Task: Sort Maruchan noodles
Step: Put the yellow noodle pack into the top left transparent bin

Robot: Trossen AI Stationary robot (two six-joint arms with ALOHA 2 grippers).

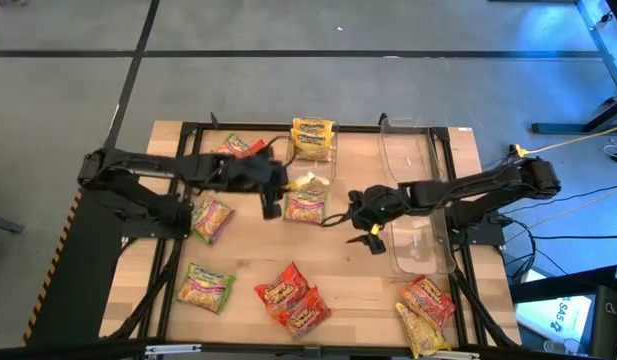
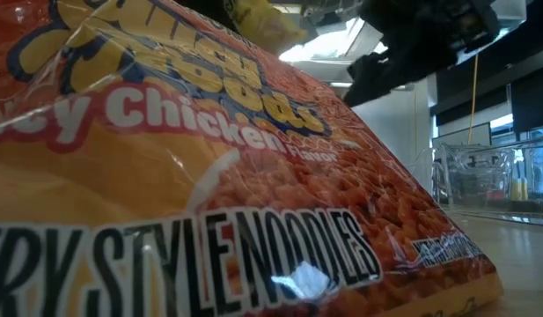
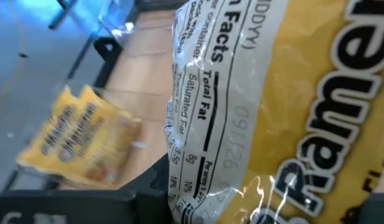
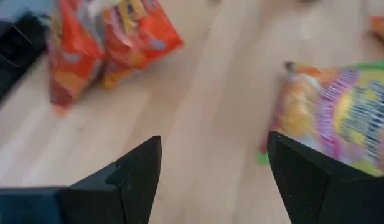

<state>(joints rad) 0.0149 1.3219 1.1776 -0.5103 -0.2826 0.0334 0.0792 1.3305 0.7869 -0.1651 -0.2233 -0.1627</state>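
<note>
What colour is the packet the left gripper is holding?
Yellow: the noodle packet in the left gripper, best seen in the left wrist view.

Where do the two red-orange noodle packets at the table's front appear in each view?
High view: red-orange packets, front centre.
Low view: packets fill most.
Left wrist view: not in it.
Right wrist view: packets ahead, on wood.
Shared landmark: wooden table.

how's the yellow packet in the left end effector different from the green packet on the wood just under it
The yellow packet is held up off the table by the left end effector; the green packet lies flat on the wood, with nothing gripping it. The yellow one shows mostly plain yellow wrapper, while the green one has a light green border round a noodle picture. Both are small, crinkly, squarish plastic ramen packets near the table's middle.
</note>
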